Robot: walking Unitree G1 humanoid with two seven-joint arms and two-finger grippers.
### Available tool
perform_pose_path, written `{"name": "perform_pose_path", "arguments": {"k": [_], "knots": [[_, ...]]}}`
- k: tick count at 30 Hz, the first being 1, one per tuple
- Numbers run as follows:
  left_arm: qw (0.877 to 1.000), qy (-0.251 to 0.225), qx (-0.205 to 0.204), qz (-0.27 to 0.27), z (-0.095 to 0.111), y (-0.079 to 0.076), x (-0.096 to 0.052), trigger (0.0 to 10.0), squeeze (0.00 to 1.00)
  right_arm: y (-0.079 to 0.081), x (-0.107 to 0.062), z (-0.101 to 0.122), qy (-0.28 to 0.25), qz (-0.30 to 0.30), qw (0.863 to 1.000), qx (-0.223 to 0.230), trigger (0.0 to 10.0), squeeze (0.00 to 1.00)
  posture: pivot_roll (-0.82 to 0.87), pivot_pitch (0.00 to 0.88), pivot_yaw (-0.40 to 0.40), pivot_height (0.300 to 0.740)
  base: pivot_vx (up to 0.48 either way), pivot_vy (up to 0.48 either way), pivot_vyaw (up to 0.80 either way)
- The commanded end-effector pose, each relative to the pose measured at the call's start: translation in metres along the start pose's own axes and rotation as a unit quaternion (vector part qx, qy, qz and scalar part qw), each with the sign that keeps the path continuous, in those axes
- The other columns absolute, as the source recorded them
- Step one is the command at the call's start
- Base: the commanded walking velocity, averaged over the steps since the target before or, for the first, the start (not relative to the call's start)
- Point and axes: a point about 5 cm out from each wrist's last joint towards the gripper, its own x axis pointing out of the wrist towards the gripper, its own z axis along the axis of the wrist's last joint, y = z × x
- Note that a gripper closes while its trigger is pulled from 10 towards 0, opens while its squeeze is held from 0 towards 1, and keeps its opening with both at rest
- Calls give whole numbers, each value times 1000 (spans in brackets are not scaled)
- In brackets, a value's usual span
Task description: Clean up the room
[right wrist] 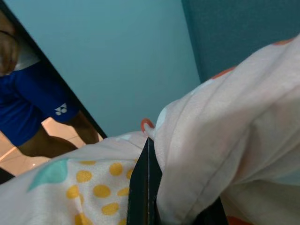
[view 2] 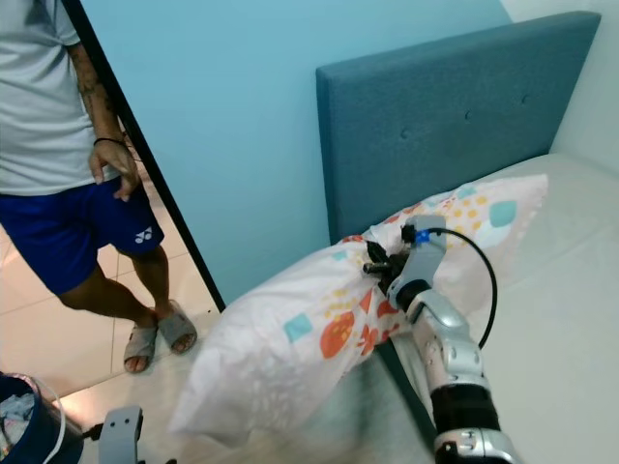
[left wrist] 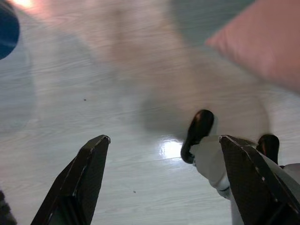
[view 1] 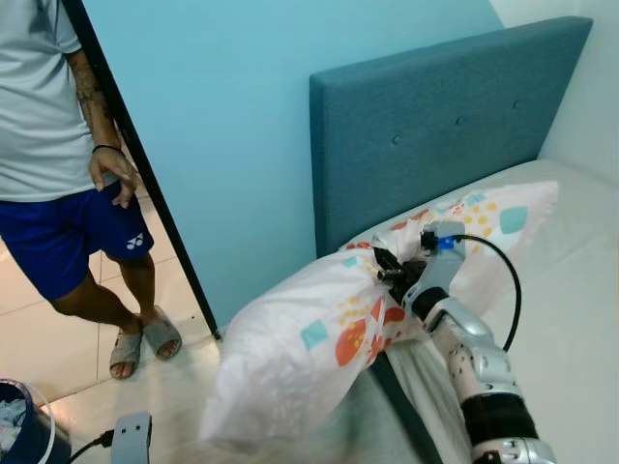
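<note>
One pillow (view 1: 319, 338) (patterned, white) hangs off the bed (view 1: 580, 290), pinched in the right end effector (view 1: 387, 274); left end effector (left wrist: 164, 178) spread apart.

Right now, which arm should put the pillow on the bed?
The right. Its end effector is shut on the patterned pillow, beside the bed. The left end effector hangs open over the floor.

Pillow (view 1: 309, 338): partly on bed (view 1: 571, 319), overhanging its left edge above floor (view 1: 174, 387)
Headboard (view 1: 435, 126): behind pillow
Person (view 1: 68, 174): left, well apart from bed
</note>
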Motion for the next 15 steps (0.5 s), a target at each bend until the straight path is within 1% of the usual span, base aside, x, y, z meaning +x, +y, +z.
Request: {"name": "perform_pose_path", "arguments": {"k": [1, 7, 8, 15], "knots": [[1000, 3, -1, 6, -3, 1, -1, 10000, 0, 11, 6, 17, -51, 17, 998, -14, 10000, 0, -110, 74, 27, 740, 337, 0, 0], [1000, 1, -2, 6, -3, 1, -1, 10000, 0, 5, 5, 24, -66, 0, 998, -19, 10000, 0, -114, 73, 34, 740, 347, 0, 0], [1000, 1, -4, 8, -3, 1, -1, 10000, 0, 2, 5, 26, -68, -8, 997, -21, 10000, 0, -115, 72, 34, 740, 379, 0, 0], [1000, 0, -9, 13, -4, 3, -1, 10000, 0, -9, 3, 34, -75, -32, 996, -36, 10000, 0, -116, 73, 33, 740, 388, 0, 0]]}}
